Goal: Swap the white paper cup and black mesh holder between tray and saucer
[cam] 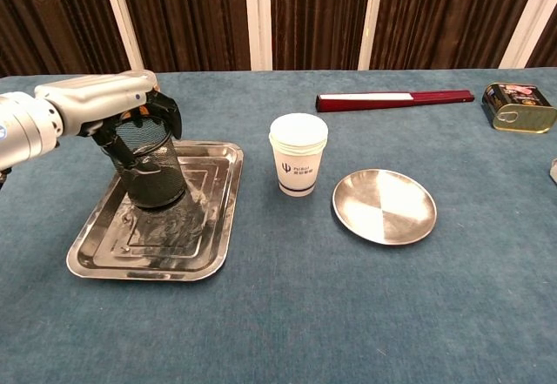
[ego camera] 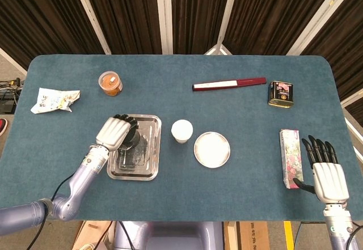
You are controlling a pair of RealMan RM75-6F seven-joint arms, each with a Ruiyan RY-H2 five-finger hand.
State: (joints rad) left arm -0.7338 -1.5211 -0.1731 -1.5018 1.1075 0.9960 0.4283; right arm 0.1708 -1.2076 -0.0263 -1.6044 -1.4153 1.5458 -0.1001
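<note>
The black mesh holder (cam: 153, 171) stands in the steel tray (cam: 205, 262) at the left; in the head view the holder (ego camera: 136, 140) is mostly hidden under my left hand (ego camera: 116, 132). That left hand (cam: 130, 110) lies over the holder's rim, fingers curled down both sides, gripping it. The white paper cup (ego camera: 182, 130) (cam: 298, 153) stands upright on the cloth between the tray (ego camera: 148, 170) and the empty round saucer (ego camera: 211, 149) (cam: 384, 205). My right hand (ego camera: 326, 173) hovers at the front right with fingers spread, holding nothing.
An orange jar (ego camera: 110, 83) with a clear lid and a snack bag (ego camera: 54, 100) lie at the back left. A long red case (ego camera: 228, 83) and a gold tin (ego camera: 281, 93) sit at the back right. A pink box (ego camera: 290, 158) lies beside my right hand.
</note>
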